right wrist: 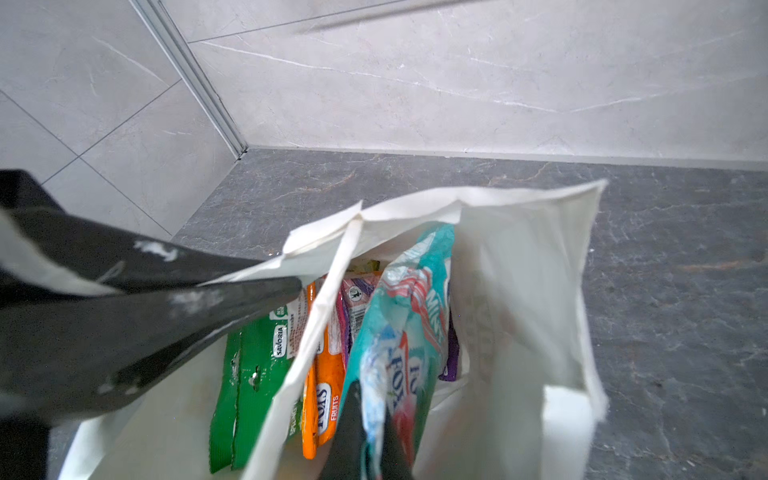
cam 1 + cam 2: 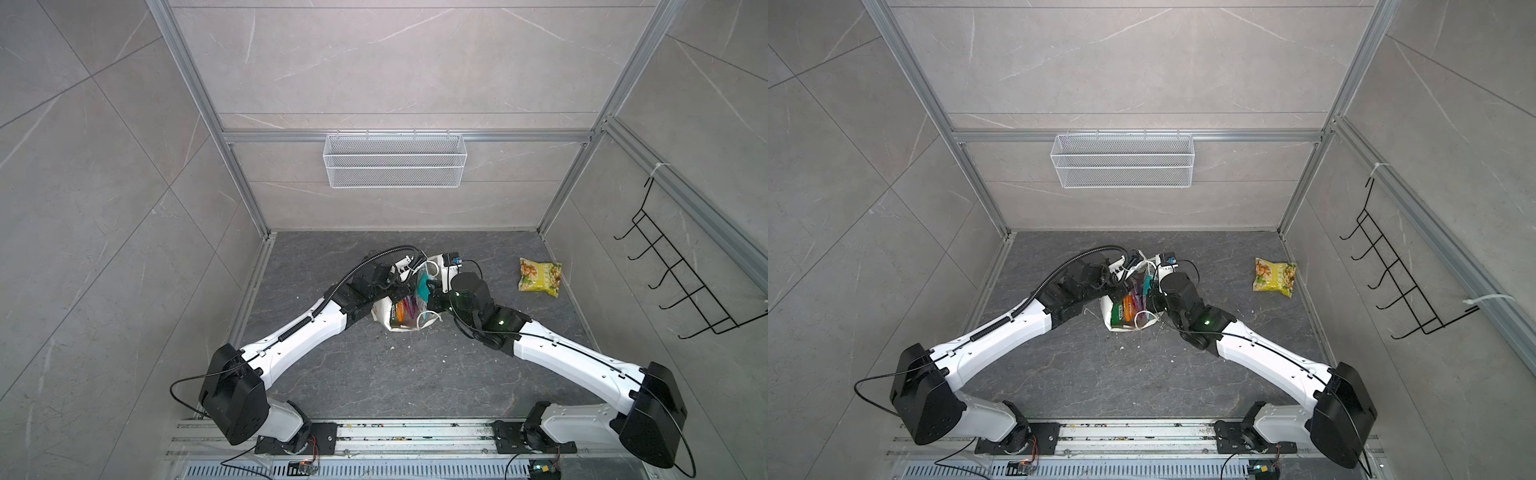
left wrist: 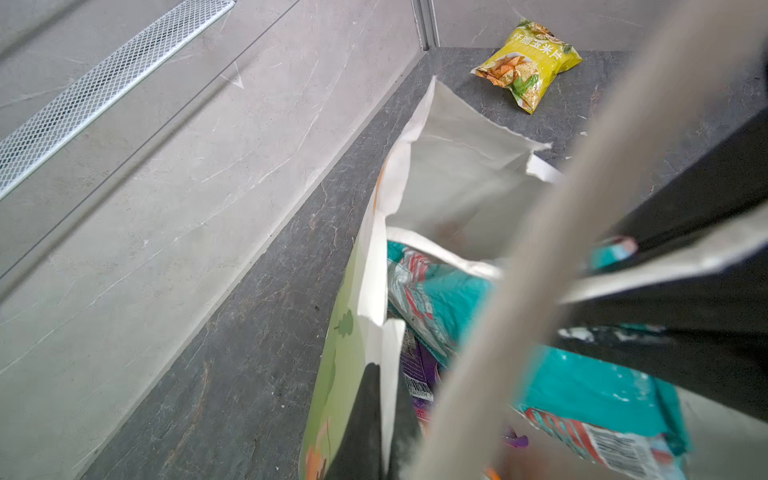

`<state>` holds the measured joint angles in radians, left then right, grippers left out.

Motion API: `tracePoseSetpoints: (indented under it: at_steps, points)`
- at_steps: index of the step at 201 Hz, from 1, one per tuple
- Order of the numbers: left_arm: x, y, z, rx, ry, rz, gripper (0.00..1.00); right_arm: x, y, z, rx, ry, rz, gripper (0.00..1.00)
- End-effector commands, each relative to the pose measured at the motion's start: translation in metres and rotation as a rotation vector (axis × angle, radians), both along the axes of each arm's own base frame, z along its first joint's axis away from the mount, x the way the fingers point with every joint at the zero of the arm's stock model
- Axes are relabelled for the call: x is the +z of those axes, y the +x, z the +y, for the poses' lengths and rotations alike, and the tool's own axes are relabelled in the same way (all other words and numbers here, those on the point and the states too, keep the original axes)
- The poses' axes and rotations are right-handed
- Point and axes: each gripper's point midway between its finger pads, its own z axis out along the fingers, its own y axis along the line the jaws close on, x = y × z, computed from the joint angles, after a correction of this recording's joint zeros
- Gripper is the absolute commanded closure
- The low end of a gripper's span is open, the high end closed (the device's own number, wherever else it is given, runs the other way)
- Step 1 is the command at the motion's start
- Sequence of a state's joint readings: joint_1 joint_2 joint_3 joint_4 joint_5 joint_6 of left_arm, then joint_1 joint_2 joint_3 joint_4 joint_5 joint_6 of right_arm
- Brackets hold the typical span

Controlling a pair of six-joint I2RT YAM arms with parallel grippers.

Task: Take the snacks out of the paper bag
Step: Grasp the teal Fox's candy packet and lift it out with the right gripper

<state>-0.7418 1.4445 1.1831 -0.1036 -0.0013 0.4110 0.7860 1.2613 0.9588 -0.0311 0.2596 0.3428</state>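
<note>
Cord handle (image 3: 540,291) blurs across the left wrist view; purple packet (image 3: 419,359) mostly hidden behind it.

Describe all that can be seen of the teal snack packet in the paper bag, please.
The teal packet is a flat, glossy, crinkled plastic pouch, teal with white patches and red-and-white lettering; "FOX" is readable. It stands on edge inside the open paper bag, next to a purple packet, and reaches higher than the other packets. The right gripper is shut on its near edge. Its far lower part is hidden in the bag.
</note>
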Motion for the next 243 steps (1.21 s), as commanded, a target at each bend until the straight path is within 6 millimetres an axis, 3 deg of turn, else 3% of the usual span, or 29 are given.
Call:
tracePoseSetpoints:
  at_steps: [1, 34, 99, 159, 202, 243]
  points:
    - [0.009, 0.003, -0.003, 0.012, -0.03, -0.021, 1.0, 0.035, -0.004, -0.004, 0.023, 0.025, -0.102, 1.0]
    - [0.007, 0.004, -0.004, 0.012, -0.028, -0.018, 1.0, 0.061, -0.012, -0.004, 0.062, 0.048, -0.144, 1.0]
    - [0.012, 0.006, -0.004, 0.021, -0.025, -0.022, 1.0, 0.118, -0.028, -0.023, 0.101, 0.077, -0.268, 1.0]
    - [0.015, 0.005, -0.004, 0.019, -0.039, -0.032, 1.0, 0.152, -0.037, -0.047, 0.091, 0.128, -0.311, 1.0]
    - [0.019, 0.004, -0.002, 0.024, -0.044, -0.036, 1.0, 0.167, -0.042, -0.079, -0.005, 0.101, -0.36, 1.0]
    - [0.021, 0.003, -0.001, 0.025, -0.049, -0.044, 1.0, 0.165, -0.031, -0.133, -0.262, -0.02, -0.372, 1.0]
